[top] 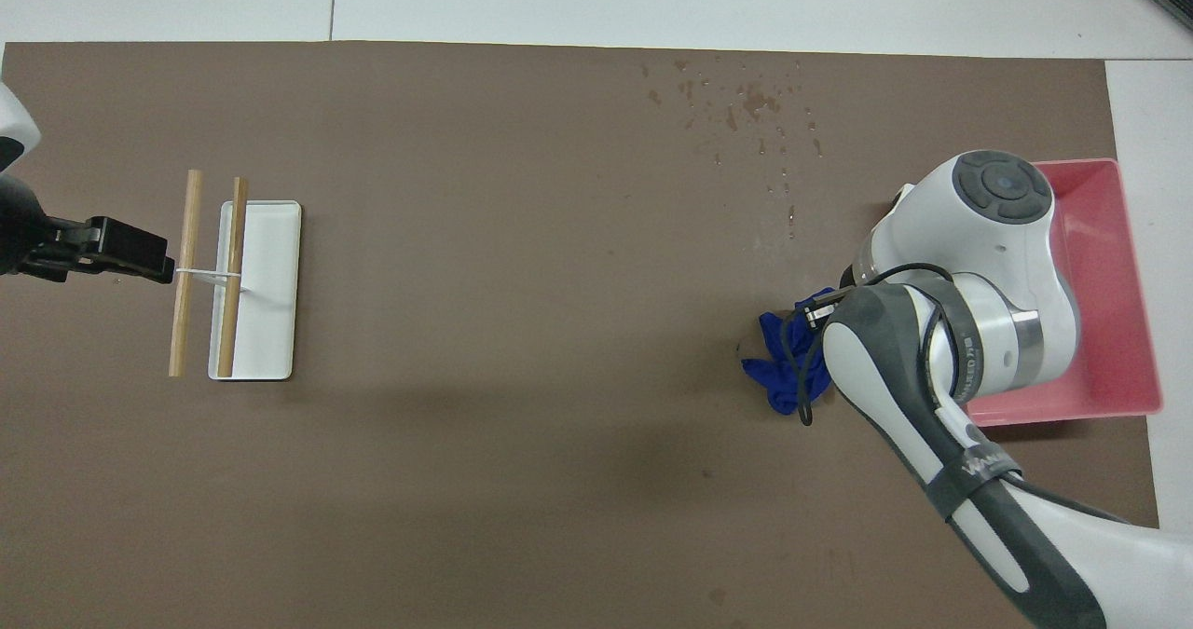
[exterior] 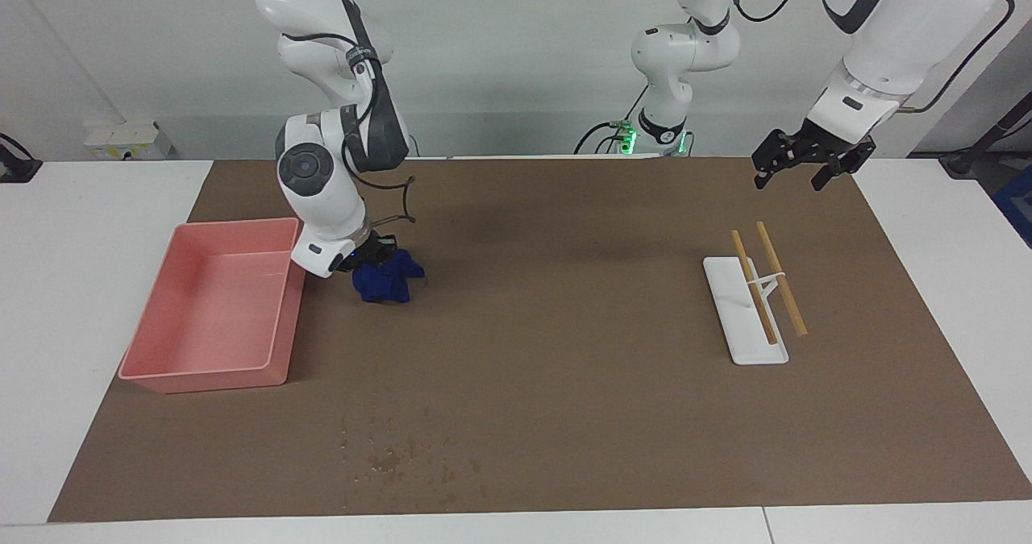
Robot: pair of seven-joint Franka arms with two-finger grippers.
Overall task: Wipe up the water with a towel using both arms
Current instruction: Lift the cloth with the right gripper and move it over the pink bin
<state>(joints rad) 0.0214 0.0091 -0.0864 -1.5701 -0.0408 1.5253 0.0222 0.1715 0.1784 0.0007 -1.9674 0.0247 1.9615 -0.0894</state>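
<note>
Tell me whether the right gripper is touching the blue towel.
Touching. The facing view shows the right gripper shut on the bunched blue towel, which hangs from its fingertips.

Two glossy white jointed robot arms [exterior: 322, 181] [exterior: 879, 36] carry dark grey joint sections, round grey end caps, thin black cables, and a black fingered tool [exterior: 809, 161] each.

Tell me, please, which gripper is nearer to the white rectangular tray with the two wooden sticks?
Left. The left gripper hangs open above the mat near the white rectangular tray; the right gripper grips the crumpled blue towel beside the pink bin.
</note>
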